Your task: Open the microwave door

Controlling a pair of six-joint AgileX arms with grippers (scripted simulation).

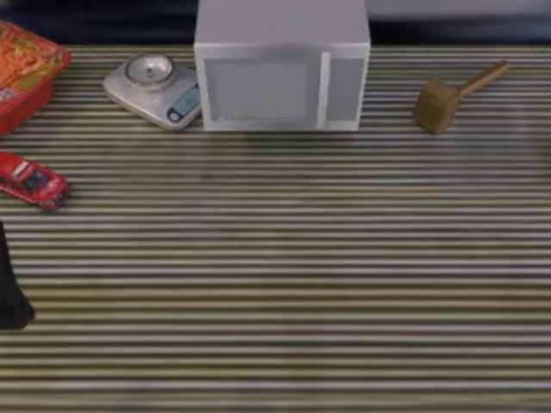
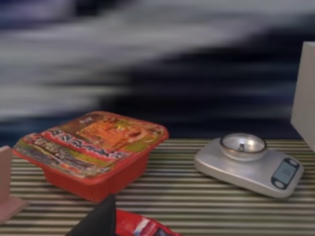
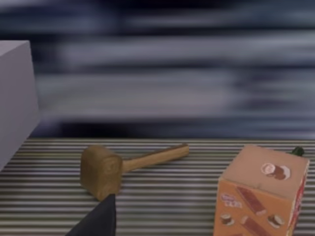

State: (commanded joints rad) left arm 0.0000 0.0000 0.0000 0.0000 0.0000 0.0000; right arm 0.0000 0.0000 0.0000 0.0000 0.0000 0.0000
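Observation:
The light-grey microwave (image 1: 281, 34) stands at the back middle of the table. Its door (image 1: 263, 89) is flat against the front, with a slim vertical handle (image 1: 325, 89) beside the plain control strip (image 1: 346, 86). My left arm (image 1: 10, 297) sits at the table's left edge, far from the door. In the left wrist view one dark fingertip (image 2: 101, 221) of my left gripper (image 2: 197, 230) shows, open with nothing held. My right arm is outside the top view. My right gripper (image 3: 140, 230) is open too, and one fingertip (image 3: 98, 221) shows near the mallet.
A silver kitchen scale (image 1: 155, 89) sits just left of the microwave. A red noodle tub (image 1: 21, 73) and a red toy car (image 1: 33, 181) lie at the left. A wooden mallet (image 1: 452, 96) lies at the right back. An orange carton (image 3: 261, 196) stands near my right gripper.

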